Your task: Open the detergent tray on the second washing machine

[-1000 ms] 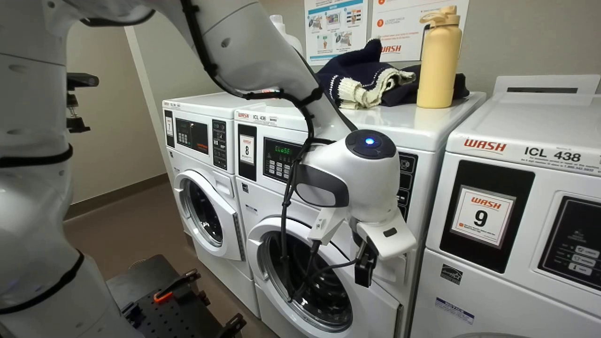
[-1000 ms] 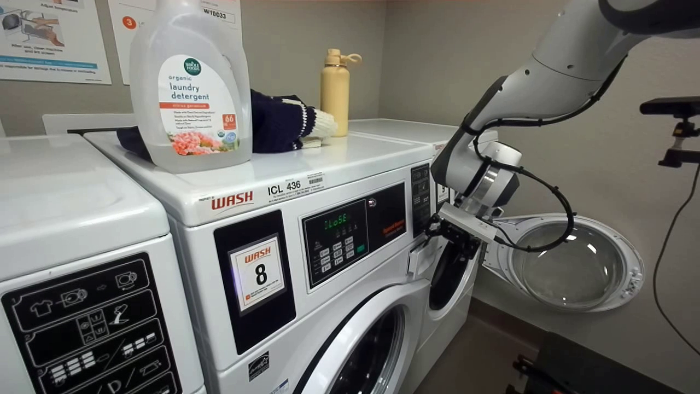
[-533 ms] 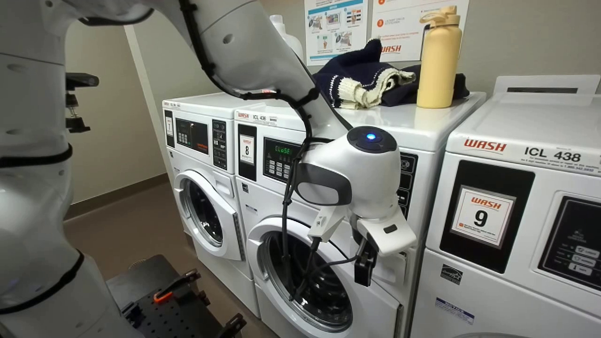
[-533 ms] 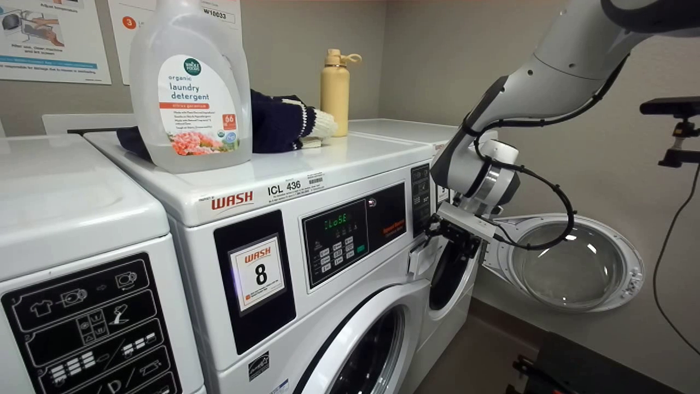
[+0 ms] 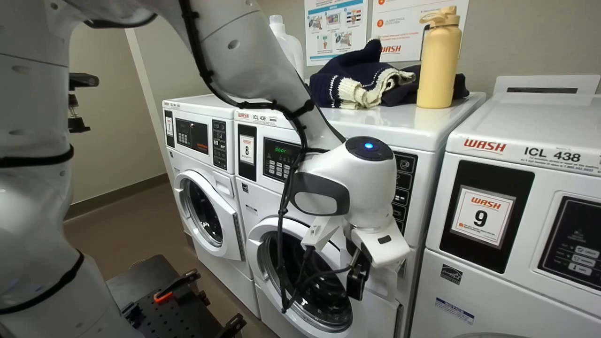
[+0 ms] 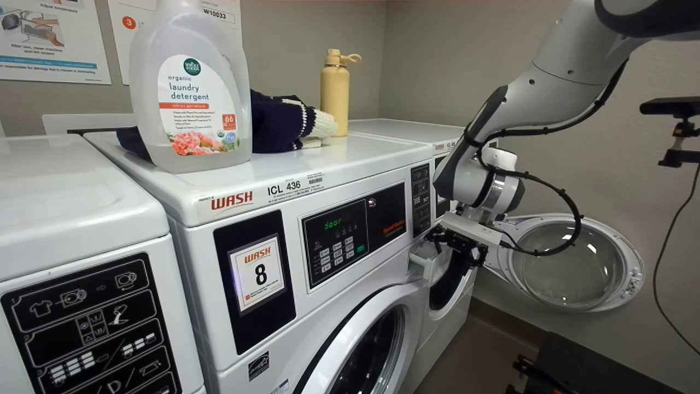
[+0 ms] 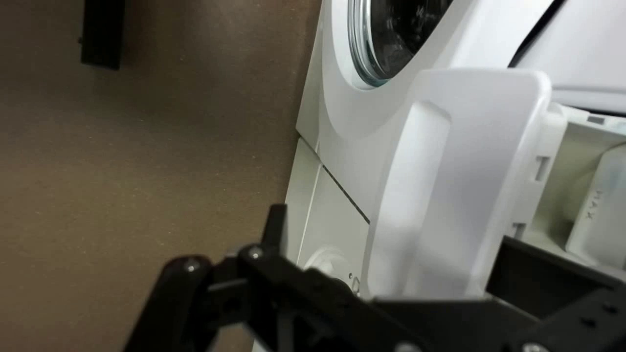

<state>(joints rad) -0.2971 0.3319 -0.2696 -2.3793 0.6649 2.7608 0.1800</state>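
The second washing machine, marked 8, shows in both exterior views (image 5: 263, 197) (image 6: 290, 334). Its pale white detergent tray (image 6: 432, 267) sticks out of the upper front, open. In the wrist view the tray's front panel (image 7: 455, 161) is close, and the inside with a "MAX" insert shows behind it. My gripper (image 7: 401, 254) is open around the near end of this front panel. One finger is apart from the panel on its outer side; the other is over the tray behind the panel. In both exterior views the gripper (image 5: 358, 279) (image 6: 454, 243) is at the tray, partly covering it.
A detergent jug (image 6: 191, 109), dark knit cloth (image 6: 279, 123) and yellow bottle (image 6: 334, 93) stand on washer 8. Washer 9 (image 5: 479, 281) is beside it, its round door (image 6: 569, 262) swung open. Washer 8's closed door (image 5: 324, 291) lies below the gripper.
The tray has come farther out of the washer. My gripper has moved slightly down and away from the washer's front with it. The display changed from "CLOSE" to "door".
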